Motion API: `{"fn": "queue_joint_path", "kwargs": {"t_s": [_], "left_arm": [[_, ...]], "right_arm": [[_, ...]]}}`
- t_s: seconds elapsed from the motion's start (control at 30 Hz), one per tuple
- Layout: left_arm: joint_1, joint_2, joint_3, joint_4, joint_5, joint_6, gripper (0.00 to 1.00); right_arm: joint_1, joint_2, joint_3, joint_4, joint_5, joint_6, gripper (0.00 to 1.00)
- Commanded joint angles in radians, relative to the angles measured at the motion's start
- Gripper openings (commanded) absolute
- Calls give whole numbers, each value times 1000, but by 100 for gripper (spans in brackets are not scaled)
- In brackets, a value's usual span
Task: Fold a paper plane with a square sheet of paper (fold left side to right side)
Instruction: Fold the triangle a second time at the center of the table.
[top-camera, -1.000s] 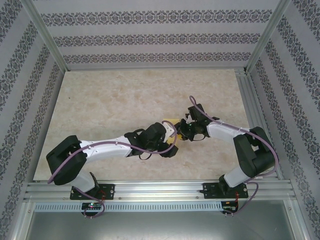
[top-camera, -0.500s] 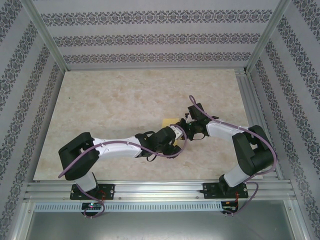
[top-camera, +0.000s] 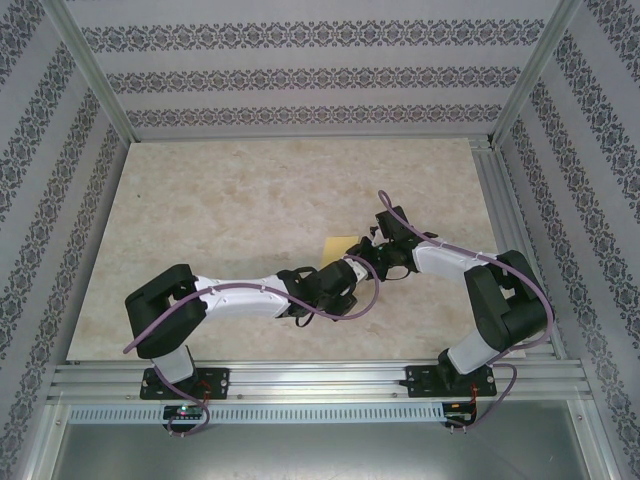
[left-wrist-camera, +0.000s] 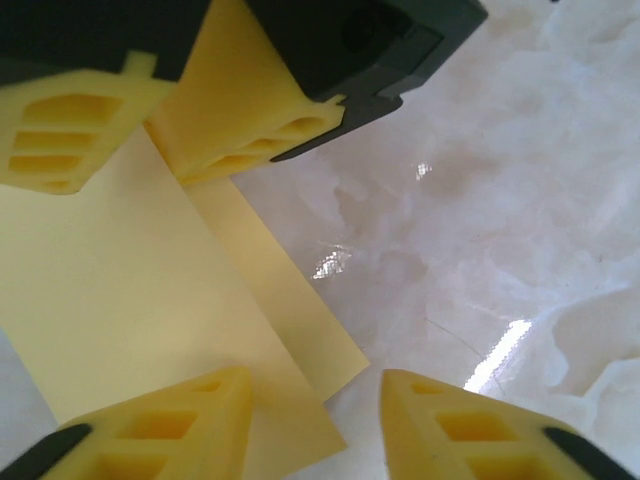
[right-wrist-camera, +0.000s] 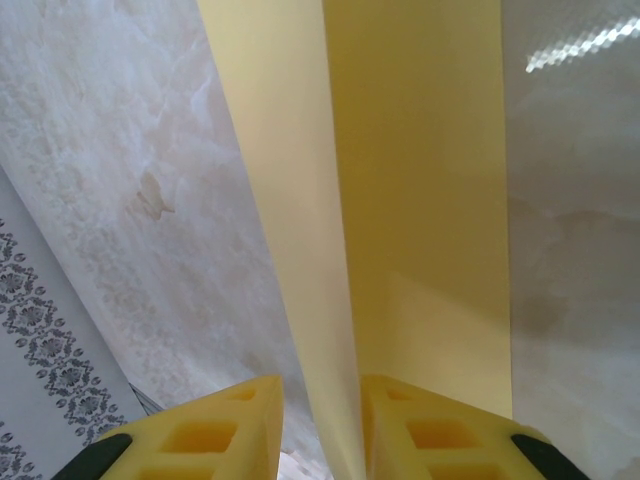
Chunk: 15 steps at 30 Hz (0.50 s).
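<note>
The square sheet of paper (top-camera: 335, 246) is pale yellow and lies partly folded on the marble table (top-camera: 220, 200), right of centre. My right gripper (top-camera: 368, 260) is at its right edge. In the right wrist view a raised flap of the paper (right-wrist-camera: 420, 200) runs down between the jaws of the right gripper (right-wrist-camera: 320, 385). It leans on the right finger, and a gap shows beside the left one. In the left wrist view my left gripper (left-wrist-camera: 315, 385) stands open low over the paper's (left-wrist-camera: 120, 290) near corner. The right gripper's fingers (left-wrist-camera: 250, 150) are just beyond it.
Aluminium rails (top-camera: 320, 375) run along the near edge, where both arm bases are bolted. Patterned walls (top-camera: 300, 75) close in the back and sides. Bare marble (left-wrist-camera: 500, 200) lies to the right of the paper in the left wrist view.
My left arm has brought its gripper down at the paper next to the right gripper, and its jaws have narrowed. The right arm has held still.
</note>
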<state>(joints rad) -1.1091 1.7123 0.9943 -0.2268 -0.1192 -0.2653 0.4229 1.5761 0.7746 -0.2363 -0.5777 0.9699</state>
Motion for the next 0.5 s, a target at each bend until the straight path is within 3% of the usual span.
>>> {"fn": "queue_joint_path", "kwargs": {"t_s": [0.0,0.17,0.47], "left_arm": [[-12,-23,7,-28,-22,16,34],[-5,-42,4,-35,-11,21,20],[60,-74,-23,13,115,24,6]], "right_arm": [[-7,13,18,-14,4,-16,27],[-6,13,23,-26,7,-28,27],[-9,-5,40,-59,19,-61,28]]}}
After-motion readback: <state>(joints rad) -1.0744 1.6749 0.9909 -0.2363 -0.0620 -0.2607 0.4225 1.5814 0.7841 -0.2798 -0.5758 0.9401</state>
